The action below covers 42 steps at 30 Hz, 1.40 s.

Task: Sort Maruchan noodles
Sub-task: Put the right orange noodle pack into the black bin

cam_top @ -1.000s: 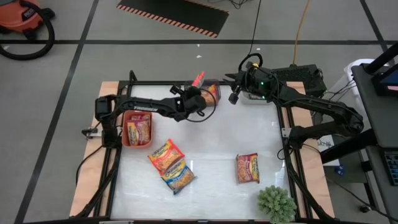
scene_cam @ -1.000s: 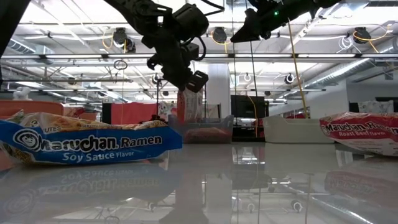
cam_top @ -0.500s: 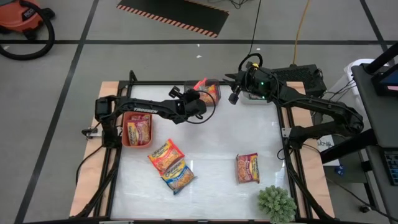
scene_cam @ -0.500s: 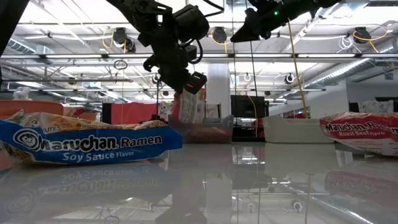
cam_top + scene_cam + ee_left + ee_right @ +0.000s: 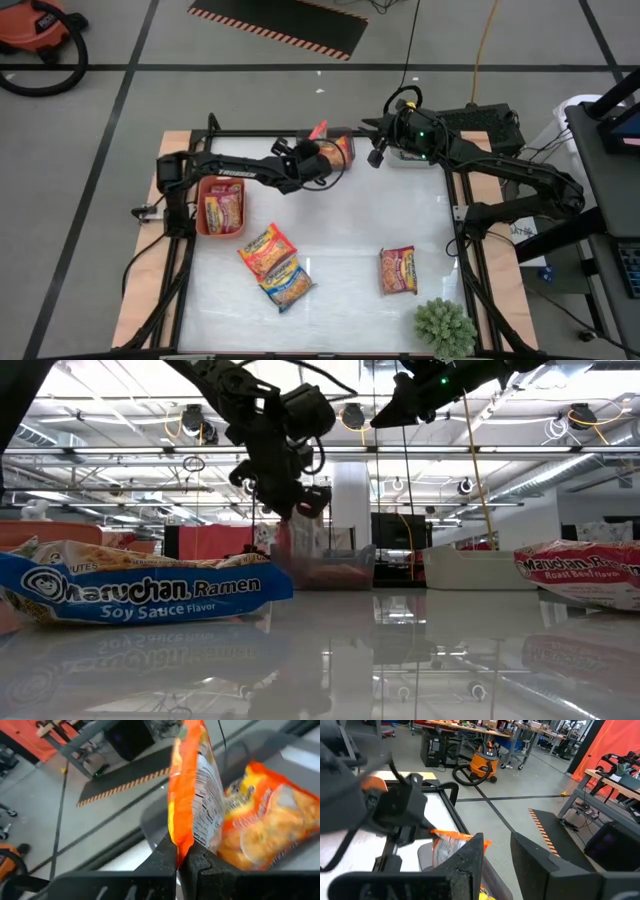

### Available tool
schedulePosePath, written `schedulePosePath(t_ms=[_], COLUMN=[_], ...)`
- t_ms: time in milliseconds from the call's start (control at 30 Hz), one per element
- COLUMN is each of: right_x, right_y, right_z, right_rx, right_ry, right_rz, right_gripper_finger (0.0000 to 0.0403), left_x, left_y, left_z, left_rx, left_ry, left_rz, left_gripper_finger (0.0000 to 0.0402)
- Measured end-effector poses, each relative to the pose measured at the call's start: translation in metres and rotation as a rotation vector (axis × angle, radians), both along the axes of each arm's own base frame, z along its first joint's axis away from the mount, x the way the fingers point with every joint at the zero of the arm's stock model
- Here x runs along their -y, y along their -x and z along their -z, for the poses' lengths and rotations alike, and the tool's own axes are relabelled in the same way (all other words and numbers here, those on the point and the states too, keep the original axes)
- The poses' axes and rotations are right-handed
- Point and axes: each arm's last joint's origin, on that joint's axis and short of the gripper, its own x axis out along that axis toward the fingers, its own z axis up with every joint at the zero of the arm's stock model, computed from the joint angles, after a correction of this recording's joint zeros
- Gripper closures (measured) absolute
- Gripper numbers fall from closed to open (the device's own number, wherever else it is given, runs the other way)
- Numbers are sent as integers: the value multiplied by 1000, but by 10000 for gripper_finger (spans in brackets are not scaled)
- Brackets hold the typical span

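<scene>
- left gripper at table's 12 o'clock, fingers clamped on noodle packet, over grey bin already holding another packet
- right gripper hovers beside it, fingers apart, empty
- red bin at 9, three packets loose mid-table, plant at 5

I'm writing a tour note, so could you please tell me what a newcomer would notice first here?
The left hand, shut on an orange ramen packet, holds it on edge over the grey bin at the table's far edge. Three more packets lie flat on the white table, including a blue Soy Sauce packet.
</scene>
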Motion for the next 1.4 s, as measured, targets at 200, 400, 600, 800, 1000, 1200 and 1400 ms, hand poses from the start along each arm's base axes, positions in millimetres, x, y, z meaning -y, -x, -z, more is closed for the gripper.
schedulePosePath(t_ms=[200,400,600,800,1000,1200,1400], right_x=[0,0,0,0,0,-2,-2], right_y=[0,0,0,0,0,-1,-1], right_z=[0,0,0,0,0,1,1], right_rx=[0,0,0,8,14,7,7], right_ry=[0,-1,-1,-14,-24,-27,-26], right_rz=[0,0,0,1,2,-5,-6], right_gripper_finger=[312,312,312,312,312,312,312], left_x=[-6,-2,-5,-27,-43,-46,-46], left_y=[-5,-17,-30,-31,-33,-33,-34], left_z=[13,9,-2,-10,-6,3,1], left_rx=[26,115,285,415,523,515,528], left_ry=[59,94,132,174,309,374,366], left_rz=[23,140,284,372,556,577,584], left_gripper_finger=[400,379,366,365,364,342,251])
